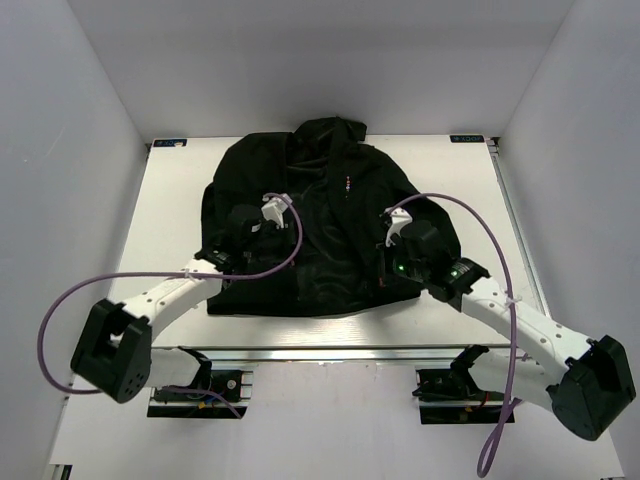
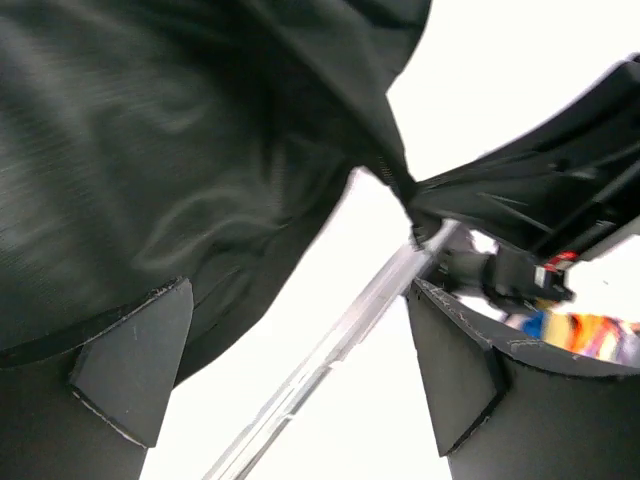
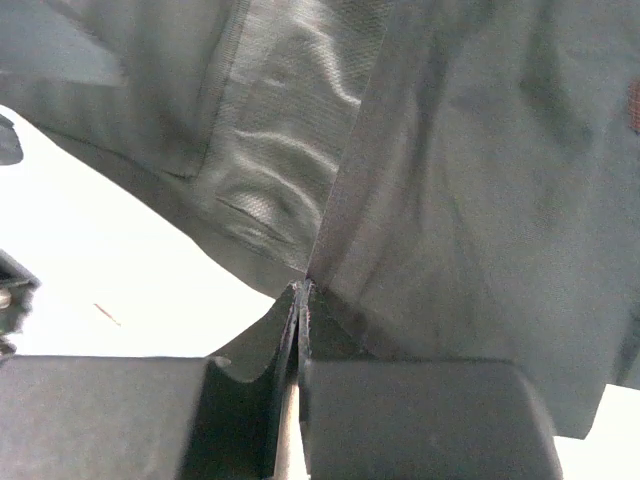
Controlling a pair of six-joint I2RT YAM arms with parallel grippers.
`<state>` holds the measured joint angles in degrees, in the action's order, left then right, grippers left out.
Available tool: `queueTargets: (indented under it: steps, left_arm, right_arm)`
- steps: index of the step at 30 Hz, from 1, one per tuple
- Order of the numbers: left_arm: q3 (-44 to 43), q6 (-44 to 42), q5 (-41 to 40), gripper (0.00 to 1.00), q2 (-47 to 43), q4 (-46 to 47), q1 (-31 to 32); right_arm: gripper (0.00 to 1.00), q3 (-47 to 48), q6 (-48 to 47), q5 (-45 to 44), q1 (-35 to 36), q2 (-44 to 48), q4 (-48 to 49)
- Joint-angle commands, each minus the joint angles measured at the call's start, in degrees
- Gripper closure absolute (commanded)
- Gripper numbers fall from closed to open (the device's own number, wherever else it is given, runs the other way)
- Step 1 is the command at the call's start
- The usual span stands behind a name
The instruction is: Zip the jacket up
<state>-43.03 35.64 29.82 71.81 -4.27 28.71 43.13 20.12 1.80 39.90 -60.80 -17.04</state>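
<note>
Looking down from the top view, you see the jacket (image 1: pixel 320 190) spread flat across the middle of the white tabletop (image 1: pixel 175 200). Its hood (image 1: pixel 330 130) points to the upper edge of the frame and its hem lies nearest the arm bases. Tiny red-white marks (image 1: pixel 347 183) sit just right of the centre front.

Your left arm (image 1: pixel 180 290) reaches in from the lower left, and its wrist lies over the jacket's left half. In the left wrist view the left jaws stand wide open. One dark pad (image 2: pixel 130 370) is at the lower left with black fabric lying over its top edge. The other pad (image 2: pixel 455 370) is at the lower right, and between them you see black fabric, bright tabletop and a pale strip running diagonally.

Your right arm (image 1: pixel 500 305) comes in from the lower right to the hem, right of centre. In the right wrist view the right jaws are pressed together on the jacket's bottom edge, just where a straight seam (image 3: pixel 345 170) runs up the fabric. The cloth rises from the pinch into the upper part of the frame.
</note>
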Motion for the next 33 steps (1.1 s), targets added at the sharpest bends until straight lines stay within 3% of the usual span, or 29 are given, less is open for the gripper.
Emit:
queueTargets:
  steps: [1,6,10,14,19,28,31,33]
  left_arm:
    - [1.5,4.7,8.8,0.02,3.1,15.4,1.7]
    - [-1.4,7.5,10.0,0.02,9.3,22.2,6.0]
    - [-2.8,8.6,12.5,0.02,14.8,24.4,7.8]
    - [-4.2,8.0,11.9,0.03,19.2,23.9,10.0]
    - [-5.1,9.4,14.9,0.05,23.5,28.3,10.7]
    - [-9.2,4.6,11.9,0.02,27.6,24.0,14.6]
    - [-10.6,4.8,12.4,0.12,29.3,24.4,14.7]
    - [-11.1,4.9,12.7,0.24,30.2,24.3,14.6]
  right_arm:
    - [1.00,-3.9,1.9,10.4,-3.0,2.7,6.6]
    - [1.00,-8.0,5.7,16.2,-5.5,3.7,13.6]
    - [1.00,-11.3,12.0,15.9,-9.6,4.2,15.5]
    - [1.00,-17.1,15.1,22.7,-13.1,5.8,22.4]
    - [1.00,-18.7,17.8,23.9,-15.4,6.5,22.9]
    - [1.00,-18.8,21.6,27.1,-17.1,5.8,26.4]
    - [1.00,-18.6,22.4,27.1,-17.3,5.8,26.4]
    - [1.00,-18.6,22.7,27.0,-17.4,6.0,26.4]
